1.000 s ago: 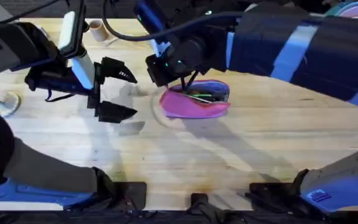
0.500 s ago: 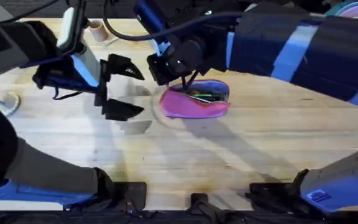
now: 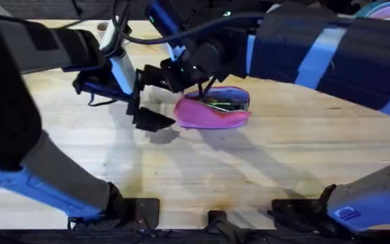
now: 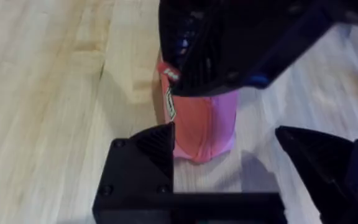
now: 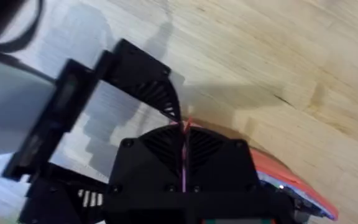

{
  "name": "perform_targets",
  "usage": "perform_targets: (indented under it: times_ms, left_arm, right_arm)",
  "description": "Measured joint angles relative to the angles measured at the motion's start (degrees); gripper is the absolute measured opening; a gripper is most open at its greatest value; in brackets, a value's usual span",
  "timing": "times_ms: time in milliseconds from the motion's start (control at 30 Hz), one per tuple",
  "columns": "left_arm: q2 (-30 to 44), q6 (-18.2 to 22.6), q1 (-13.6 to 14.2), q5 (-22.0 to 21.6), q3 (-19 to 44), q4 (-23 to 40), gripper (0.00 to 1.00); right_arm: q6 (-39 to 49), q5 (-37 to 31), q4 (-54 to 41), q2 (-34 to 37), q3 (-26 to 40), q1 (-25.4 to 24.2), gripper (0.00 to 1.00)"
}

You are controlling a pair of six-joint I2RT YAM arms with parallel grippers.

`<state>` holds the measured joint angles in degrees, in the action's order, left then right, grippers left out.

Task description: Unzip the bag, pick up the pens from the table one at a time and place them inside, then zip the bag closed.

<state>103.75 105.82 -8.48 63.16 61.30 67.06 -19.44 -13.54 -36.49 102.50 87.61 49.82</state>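
Note:
The pink bag point(image 3: 215, 115) lies on the table point(image 3: 263, 163) at mid-centre, its top gaping, with thin pens point(image 3: 219, 104) showing inside the dark lining. My right gripper point(image 3: 191, 91) reaches across to the bag's left end. In the right wrist view it point(image 5: 184, 134) is shut on a thin pink strip at the zipper. My left gripper point(image 3: 166, 99) stands open just left of the bag. In the left wrist view its fingers point(image 4: 145, 152) straddle the bag's end point(image 4: 207, 124), apart from it, below the right gripper point(image 4: 229, 43).
A small cup point(image 3: 102, 28) stands at the table's far left edge and pastel dishes point(image 3: 384, 10) at the far right. Bare wood stretches in front of the bag. The two arms crowd together at the bag's left end.
My left arm has swung right, bringing its open gripper up to the bag's left end. The right gripper and the bag have stayed where they were.

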Motion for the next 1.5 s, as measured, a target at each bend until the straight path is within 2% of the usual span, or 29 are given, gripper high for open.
perform_targets:
  times_ms: [167, 333, 367, 433, 567, 600, 967, 1133, 1433, 1467, 1500]
  left_arm:
    - [3.95, -0.45, 1.59, 4.38, 0.00, -1.51, 0.993]
    - [4.73, -0.70, 2.86, 7.48, 0.00, -2.64, 0.991]
    - [4.73, -0.93, 3.10, 7.69, 0.00, -2.63, 0.934]
    - [4.73, -1.06, 3.51, 7.79, 0.00, -2.81, 0.728]
    - [4.73, -1.13, 3.72, 7.72, 0.00, -3.26, 0.107]
    - [4.73, -1.18, 3.72, 7.67, 0.00, -3.29, 0.064]
    - [4.73, -1.24, 3.75, 7.91, 0.04, -3.46, 0.043]
    - [4.73, -1.24, 3.87, 7.98, 0.04, -3.44, 0.043]
    - [4.73, -1.24, 3.83, 7.54, 0.04, -3.12, 0.043]
    - [4.73, -1.24, 3.83, 7.55, 0.04, -3.01, 0.043]
    - [4.73, -1.24, 3.83, 7.56, 0.04, -3.01, 0.043]
  right_arm:
    - [0.00, -0.06, 0.00, 0.00, 0.00, 0.00, 0.030]
    - [0.00, -0.17, 0.00, 0.00, 0.00, 0.00, 0.030]
    - [0.00, -0.17, 0.00, 0.00, 0.00, 0.00, 0.031]
    - [0.00, -0.20, -0.01, 0.00, 0.00, 0.00, 0.030]
    - [0.00, -0.17, -0.95, 0.00, 0.00, -0.12, 0.030]
    - [0.00, -0.15, -1.23, 0.00, 0.00, -0.28, 0.030]
    - [-0.02, 2.30, -6.70, 0.00, 0.00, -5.06, 0.030]
    - [-0.02, 3.26, -10.17, -0.13, 0.00, -8.84, 0.031]
    - [0.01, 0.71, -15.22, -5.06, 0.23, -20.44, 0.032]
    - [0.01, 0.08, -16.52, -5.81, 0.39, -23.87, 0.032]
    - [0.02, -0.02, -16.98, -5.92, 0.42, -24.83, 0.032]
